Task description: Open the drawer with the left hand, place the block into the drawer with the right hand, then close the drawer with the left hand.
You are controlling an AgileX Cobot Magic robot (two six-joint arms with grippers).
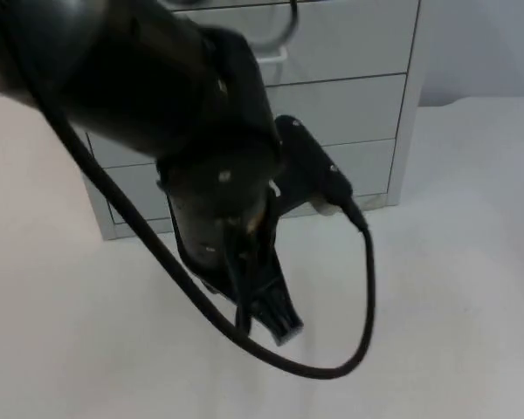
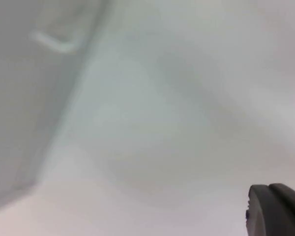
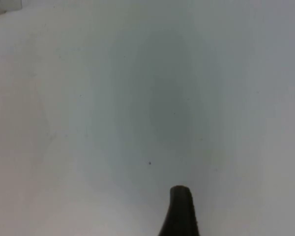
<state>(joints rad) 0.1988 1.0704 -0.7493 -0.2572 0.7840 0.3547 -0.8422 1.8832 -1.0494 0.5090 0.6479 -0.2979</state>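
Observation:
A grey drawer cabinet [image 1: 349, 105] stands at the back of the white table, and the drawer fronts I can see sit flush. A pale handle [image 1: 275, 54] shows on an upper drawer, beside the arm. My left arm reaches across the middle of the top view, close under the camera. Its left gripper [image 1: 279, 323] hangs over the table in front of the cabinet. In the left wrist view the left gripper [image 2: 275, 211] points at bare table, with the blurred cabinet [image 2: 24, 98] and a handle [image 2: 54, 42] off to one side. My right gripper [image 3: 181, 211] is over plain white table.
White table top [image 1: 454, 288] stretches in front of and to the right of the cabinet. A black cable loop [image 1: 358, 340] hangs from the left arm, low over the table.

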